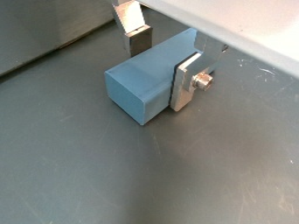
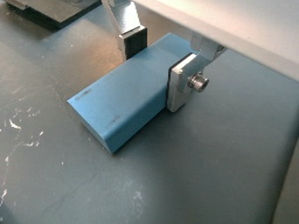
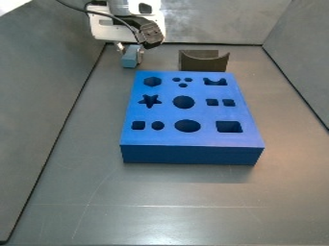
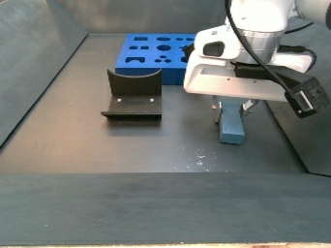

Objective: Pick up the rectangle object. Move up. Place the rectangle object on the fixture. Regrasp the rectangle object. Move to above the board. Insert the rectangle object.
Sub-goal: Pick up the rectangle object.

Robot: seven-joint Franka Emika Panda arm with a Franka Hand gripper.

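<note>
Here the gripper (image 1: 162,63) is seen lowered over the rectangle object (image 1: 149,83), which lies flat on the dark floor. In both wrist views the two silver fingers (image 2: 181,83) are set on opposite long sides of the block, closed to about its width; the nearer pad is pressed against its side face, while contact at the far finger (image 2: 132,39) cannot be confirmed. In a side view the block (image 3: 130,57) is found near a corner of the floor, beside the board (image 3: 187,115). The fixture (image 4: 132,94) is seen standing apart from the gripper (image 4: 234,105).
</note>
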